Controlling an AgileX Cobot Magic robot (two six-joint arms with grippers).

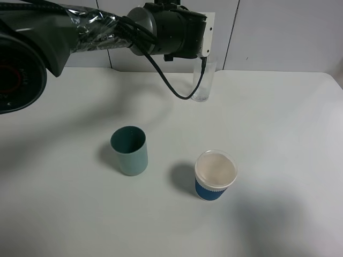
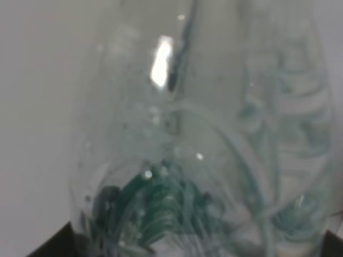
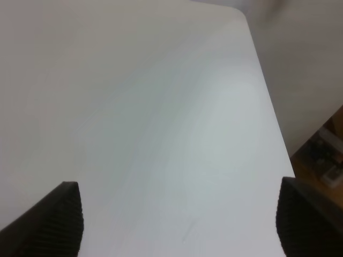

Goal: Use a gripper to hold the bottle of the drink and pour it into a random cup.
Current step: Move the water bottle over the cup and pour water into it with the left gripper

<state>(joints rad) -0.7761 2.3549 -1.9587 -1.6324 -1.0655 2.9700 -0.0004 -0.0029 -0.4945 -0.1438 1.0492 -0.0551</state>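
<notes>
Exterior high: left gripper [image 1: 193, 32] hangs over the cup [image 1: 203, 83] at the far side of the table [image 1: 278, 123]; judged to be the pour step.
Left wrist view is filled by the bottle of the drink [image 2: 177, 160], jaws pressed onto it; holding it right above the glass presumably keeps the stream inside. Flow not discernible. Right gripper [image 3: 179, 225] is spread wide over the table, likely idle. Teal cup [image 1: 129, 150] and paper cup [image 1: 215, 174] stand well apart, nearer the camera.
</notes>
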